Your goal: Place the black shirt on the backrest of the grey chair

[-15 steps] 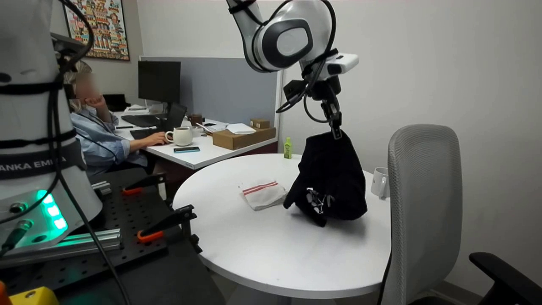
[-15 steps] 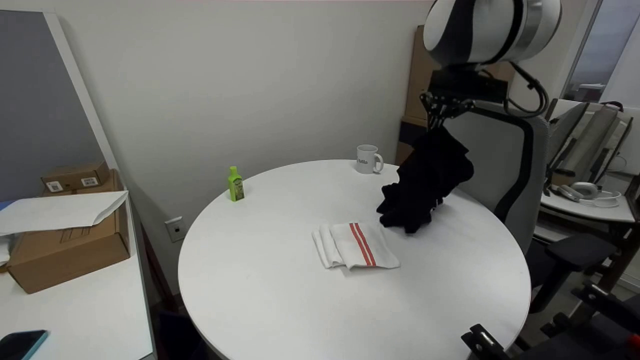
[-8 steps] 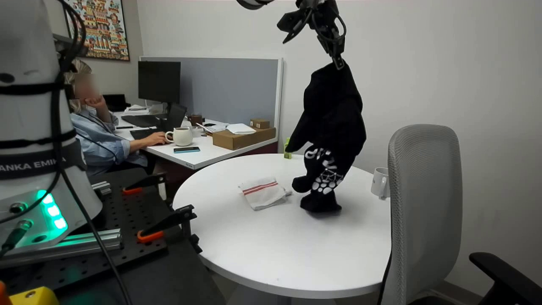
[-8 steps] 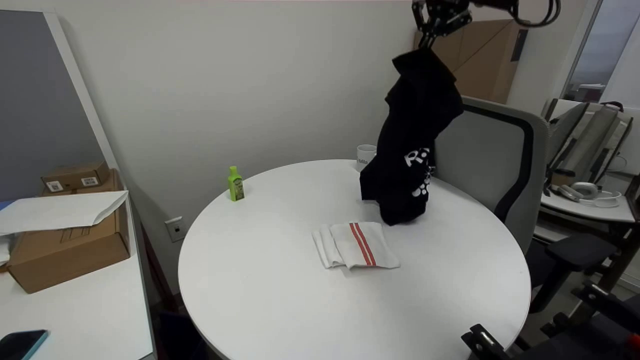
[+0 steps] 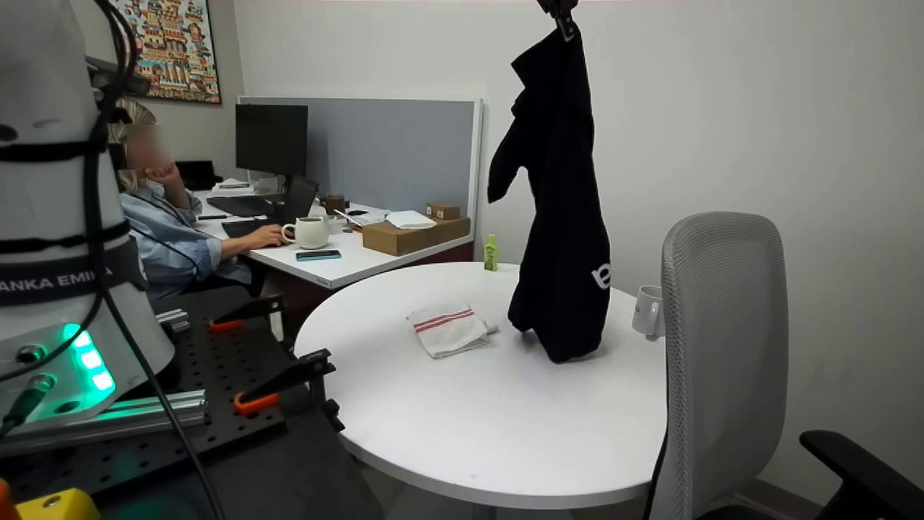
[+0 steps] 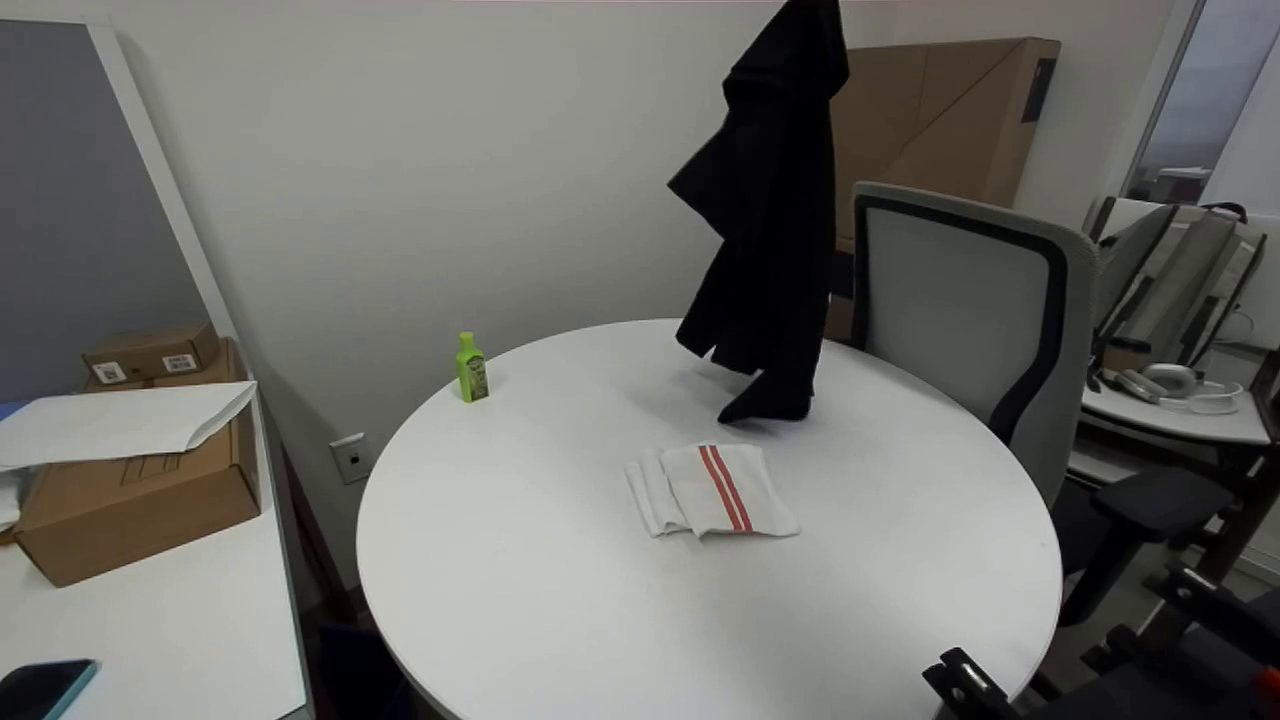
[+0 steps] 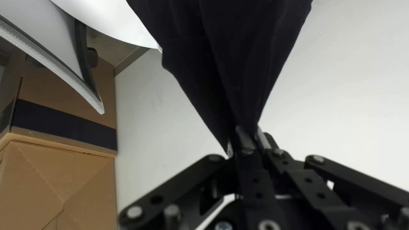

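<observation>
The black shirt hangs long and straight from my gripper over the round table. A piece of white print shows on its lower right edge in that view. It also hangs in an exterior view, where the gripper is out of frame. Its lower end is at the tabletop; I cannot tell if it touches. In the wrist view the gripper is shut on a bunched edge of the shirt. The grey chair stands to the shirt's right in both exterior views, its bare backrest lower than the gripper.
On the white round table lie a folded white towel with red stripes, a green bottle and a mug. A large cardboard box stands behind the chair. A person sits at a desk.
My gripper has risen high, lifting the shirt from a crumpled heap near the table to hanging at full length. The shirt has turned, hiding most of its print, and shifted away from the chair.
</observation>
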Available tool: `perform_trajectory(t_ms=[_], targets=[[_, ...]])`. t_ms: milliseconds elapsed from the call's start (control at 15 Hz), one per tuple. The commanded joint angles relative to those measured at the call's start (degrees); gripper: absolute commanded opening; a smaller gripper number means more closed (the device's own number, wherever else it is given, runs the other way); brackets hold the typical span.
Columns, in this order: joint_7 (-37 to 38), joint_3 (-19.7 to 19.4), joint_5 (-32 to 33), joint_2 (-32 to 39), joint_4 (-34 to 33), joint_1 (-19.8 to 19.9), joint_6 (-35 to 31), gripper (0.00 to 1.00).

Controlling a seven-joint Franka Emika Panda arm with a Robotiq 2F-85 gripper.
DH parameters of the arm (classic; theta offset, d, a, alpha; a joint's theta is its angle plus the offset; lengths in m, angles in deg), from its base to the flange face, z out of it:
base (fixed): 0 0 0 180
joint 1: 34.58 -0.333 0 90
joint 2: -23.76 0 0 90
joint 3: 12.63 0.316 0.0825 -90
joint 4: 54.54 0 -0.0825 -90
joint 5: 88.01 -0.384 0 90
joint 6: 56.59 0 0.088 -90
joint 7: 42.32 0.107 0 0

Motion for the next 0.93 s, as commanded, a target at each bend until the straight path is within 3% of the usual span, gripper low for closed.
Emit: perform_trajectory(t_ms=[0, 600, 867], targets=[[-3.6, 1.0, -2.9, 0.2, -5.5, 1.5, 4.5, 0.01], [-4.1, 1.1, 0.4, 2.4, -21.0, 4.5, 15.8, 0.01], [-6.5, 0.3, -0.8, 6.9, -25.9, 5.1, 18.0, 0.01]])
